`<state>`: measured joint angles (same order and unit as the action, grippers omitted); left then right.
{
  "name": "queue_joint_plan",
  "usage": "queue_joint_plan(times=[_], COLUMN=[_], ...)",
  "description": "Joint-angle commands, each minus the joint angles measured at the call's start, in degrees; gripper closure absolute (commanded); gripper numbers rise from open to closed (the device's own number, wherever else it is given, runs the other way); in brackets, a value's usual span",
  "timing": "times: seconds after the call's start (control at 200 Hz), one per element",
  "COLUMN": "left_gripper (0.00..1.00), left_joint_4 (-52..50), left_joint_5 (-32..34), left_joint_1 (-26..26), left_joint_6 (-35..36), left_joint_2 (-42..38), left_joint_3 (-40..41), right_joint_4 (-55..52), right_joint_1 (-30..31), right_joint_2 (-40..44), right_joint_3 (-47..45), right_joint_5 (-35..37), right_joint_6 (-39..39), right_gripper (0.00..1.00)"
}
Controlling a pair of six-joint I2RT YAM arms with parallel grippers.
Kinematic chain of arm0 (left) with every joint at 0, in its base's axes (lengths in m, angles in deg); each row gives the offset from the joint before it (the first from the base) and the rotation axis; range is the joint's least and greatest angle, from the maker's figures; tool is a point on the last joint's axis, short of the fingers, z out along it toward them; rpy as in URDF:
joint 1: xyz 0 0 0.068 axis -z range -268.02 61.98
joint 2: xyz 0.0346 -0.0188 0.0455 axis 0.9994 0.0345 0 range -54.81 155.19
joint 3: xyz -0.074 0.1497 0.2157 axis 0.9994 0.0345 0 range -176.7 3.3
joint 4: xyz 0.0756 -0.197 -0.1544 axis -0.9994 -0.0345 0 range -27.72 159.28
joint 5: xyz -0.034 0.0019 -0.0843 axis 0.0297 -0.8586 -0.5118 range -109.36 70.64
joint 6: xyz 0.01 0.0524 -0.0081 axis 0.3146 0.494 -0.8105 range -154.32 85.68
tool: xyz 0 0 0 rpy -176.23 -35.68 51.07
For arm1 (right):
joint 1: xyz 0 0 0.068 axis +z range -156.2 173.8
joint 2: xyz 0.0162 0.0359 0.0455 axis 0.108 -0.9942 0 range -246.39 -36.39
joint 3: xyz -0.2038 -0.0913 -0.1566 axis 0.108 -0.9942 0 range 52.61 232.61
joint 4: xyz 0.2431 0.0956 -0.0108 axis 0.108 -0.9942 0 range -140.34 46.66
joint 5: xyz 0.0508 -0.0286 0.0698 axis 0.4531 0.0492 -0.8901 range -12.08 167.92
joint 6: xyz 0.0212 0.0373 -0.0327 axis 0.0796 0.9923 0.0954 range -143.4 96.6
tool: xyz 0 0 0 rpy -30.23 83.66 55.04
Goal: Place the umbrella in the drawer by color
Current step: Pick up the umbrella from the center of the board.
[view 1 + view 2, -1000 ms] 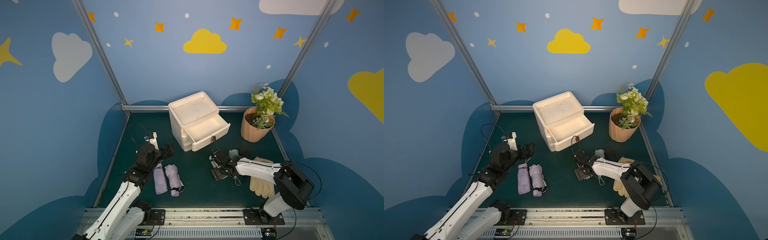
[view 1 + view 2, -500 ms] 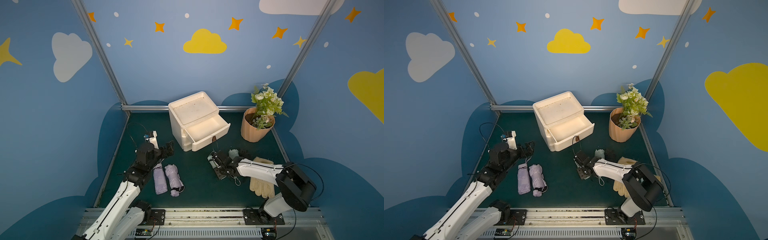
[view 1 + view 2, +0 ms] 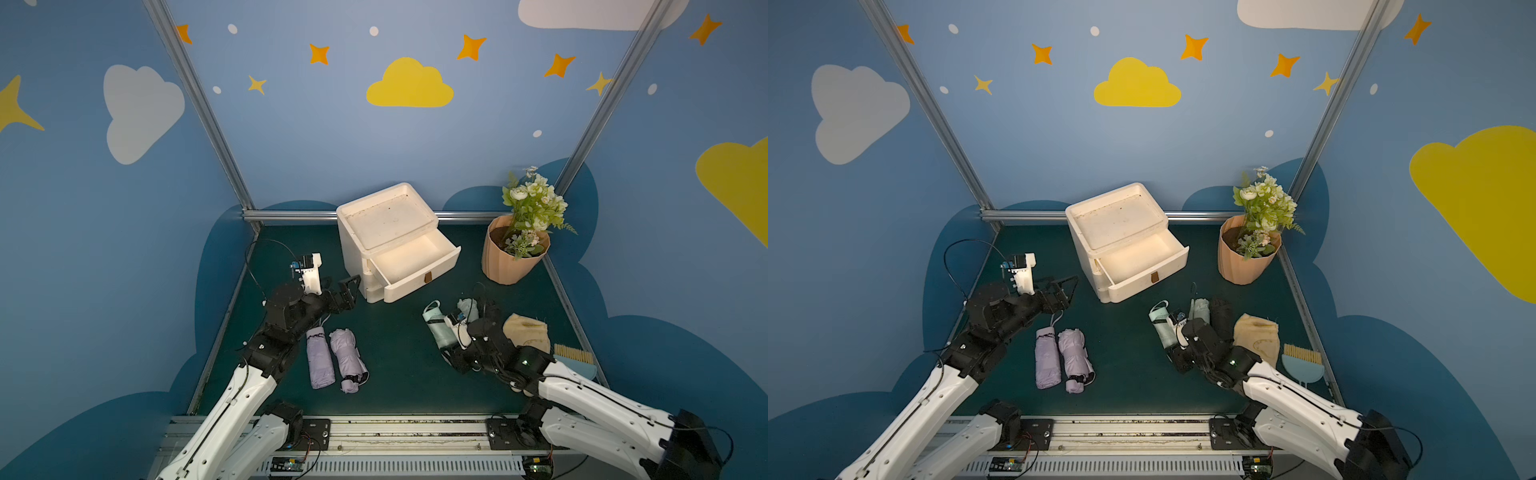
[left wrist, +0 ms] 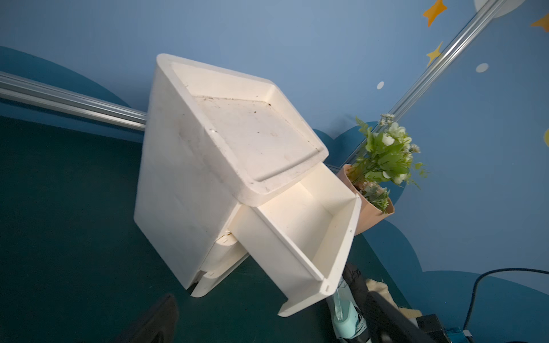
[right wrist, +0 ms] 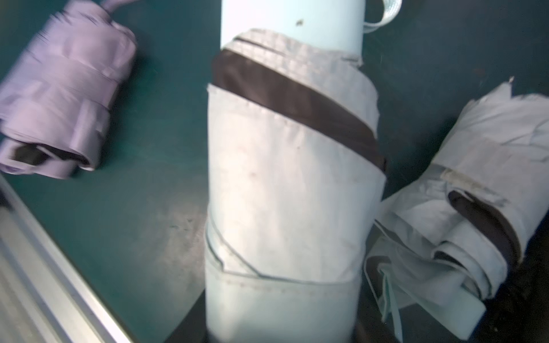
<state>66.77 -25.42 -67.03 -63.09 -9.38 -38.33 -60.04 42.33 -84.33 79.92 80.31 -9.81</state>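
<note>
The white drawer unit (image 3: 386, 232) stands at the back with its top drawer (image 3: 411, 259) pulled out and empty. My right gripper (image 3: 451, 347) is shut on a mint-green folded umbrella (image 3: 436, 328); in the right wrist view the umbrella (image 5: 285, 178) fills the space between the jaws. A second mint umbrella (image 3: 467, 307) and a black one (image 3: 1221, 316) lie just to the right of it. Two lilac umbrellas (image 3: 320, 357) (image 3: 348, 359) lie side by side at the front left. My left gripper (image 3: 347, 291) hovers open and empty beside the unit's lower corner.
A potted plant (image 3: 513, 257) stands at the back right. A beige cloth (image 3: 525, 332) and a blue brush (image 3: 575, 359) lie by the right wall. A metal rail (image 3: 374, 428) runs along the front edge. Bare green mat lies between the two umbrella groups.
My right gripper's jaws have closed around the mint umbrella, and the hand has shifted slightly toward the front. The left arm has hardly moved.
</note>
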Motion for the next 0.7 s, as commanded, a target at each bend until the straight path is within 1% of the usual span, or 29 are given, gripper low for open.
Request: queue_joint_plan(times=[0.0, 0.055, 0.12, 0.225, 0.345, 0.441, 0.516, 0.621, 0.691], left_gripper=[0.0, 0.0, 0.0, 0.0, 0.0, 0.0, 0.0, 0.01, 0.02], left_joint_4=[2.5, 3.4, 5.6, 8.7, 12.0, 12.3, 12.9, 13.0, 12.7], left_joint_5=[-1.8, -1.1, -0.7, -0.3, 1.8, 4.1, 4.9, 6.2, 9.0], left_joint_1=[2.8, 4.7, 7.0, 11.6, 17.2, 21.1, 23.7, 27.1, 28.9], left_joint_6=[-2.4, -3.2, -4.3, -4.9, -5.4, -7.2, -7.8, -7.1, -7.6], left_joint_2=[-0.4, -0.2, 0.7, 3.8, 9.3, 14.9, 19.0, 23.9, 26.4], left_joint_3=[-0.8, -0.7, -0.5, -1.7, -4.7, -8.8, -12.2, -16.1, -17.9], right_joint_4=[10.3, 12.5, 14.1, 17.1, 20.2, 26.3, 31.1, 33.4, 35.3], right_joint_1=[0.2, 0.2, 0.2, 0.3, 0.8, 1.4, 2.3, 3.6, 4.1], right_joint_2=[8.6, 12.9, 16.8, 19.1, 16.5, 12.8, 10.0, 6.8, 5.3], right_joint_3=[-3.2, -4.5, -4.8, -4.1, -1.4, -0.5, -0.1, 1.5, 2.2], right_joint_5=[-3.1, -2.2, -0.2, 2.8, 7.6, 11.1, 12.7, 14.8, 14.8], right_joint_6=[-0.8, -0.9, 1.0, 3.1, 3.4, 2.9, 1.9, 0.1, -0.6], right_gripper=[0.54, 0.54, 0.54, 0.55, 0.55, 0.56, 0.56, 0.56, 0.56])
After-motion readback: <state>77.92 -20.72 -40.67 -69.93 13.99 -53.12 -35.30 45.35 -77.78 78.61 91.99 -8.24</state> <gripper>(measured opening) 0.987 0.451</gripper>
